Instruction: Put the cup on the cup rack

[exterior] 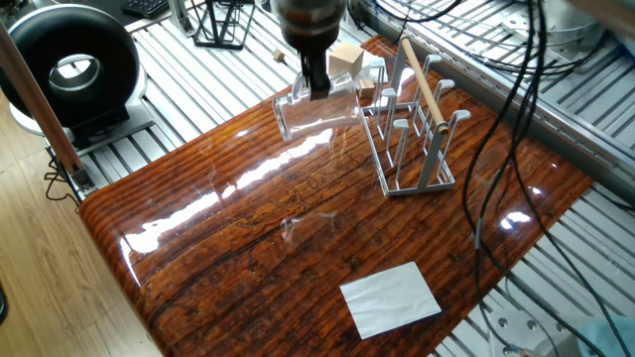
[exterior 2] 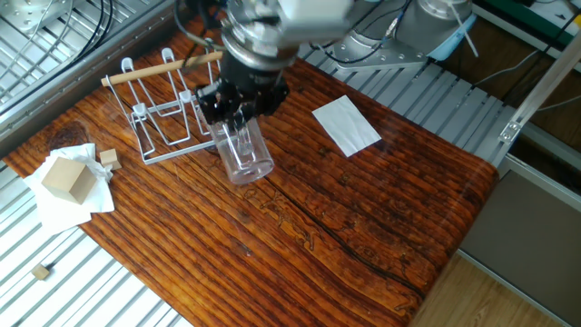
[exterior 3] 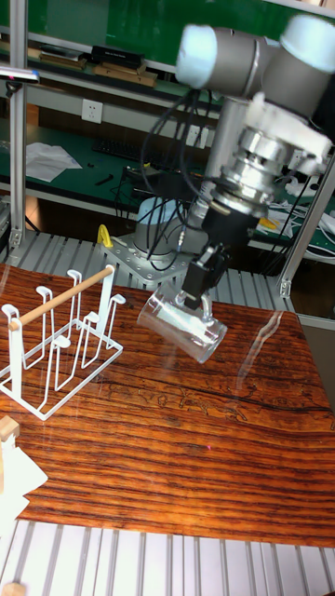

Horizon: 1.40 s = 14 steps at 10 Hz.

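The cup is a clear glass mug held in the air, tipped almost onto its side above the wooden table. My gripper is shut on its handle from above. The cup rack, white wire with upright pegs and a wooden rod handle, stands on the table a short way from the cup. None of its pegs holds anything. In the tall fixed view the cup hangs to the right of the rack, at about the height of the peg tops.
A white paper sheet lies flat on the table. A wooden block on white paper and a small cube sit past the rack. A black round device and a black wire stand are off the table.
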Each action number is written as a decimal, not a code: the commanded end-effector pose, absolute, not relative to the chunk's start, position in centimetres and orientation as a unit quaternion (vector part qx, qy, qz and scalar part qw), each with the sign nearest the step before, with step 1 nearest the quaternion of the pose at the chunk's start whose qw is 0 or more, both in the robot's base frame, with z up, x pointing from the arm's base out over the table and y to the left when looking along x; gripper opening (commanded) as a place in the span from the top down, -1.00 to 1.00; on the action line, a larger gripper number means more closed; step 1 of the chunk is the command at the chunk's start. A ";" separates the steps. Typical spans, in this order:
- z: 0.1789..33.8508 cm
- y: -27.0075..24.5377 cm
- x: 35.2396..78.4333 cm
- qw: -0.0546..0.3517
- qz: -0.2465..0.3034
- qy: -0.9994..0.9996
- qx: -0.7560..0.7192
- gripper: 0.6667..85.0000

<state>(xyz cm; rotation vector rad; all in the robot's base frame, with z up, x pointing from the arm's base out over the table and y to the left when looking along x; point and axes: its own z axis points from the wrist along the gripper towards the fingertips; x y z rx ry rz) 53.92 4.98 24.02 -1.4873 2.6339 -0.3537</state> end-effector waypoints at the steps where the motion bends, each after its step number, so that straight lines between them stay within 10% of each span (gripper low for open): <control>1: 25.6 6.1 53.1 0.088 -0.042 0.888 -0.450 0.99; 14: 24.5 2.5 50.6 0.127 0.045 0.888 -0.440 0.99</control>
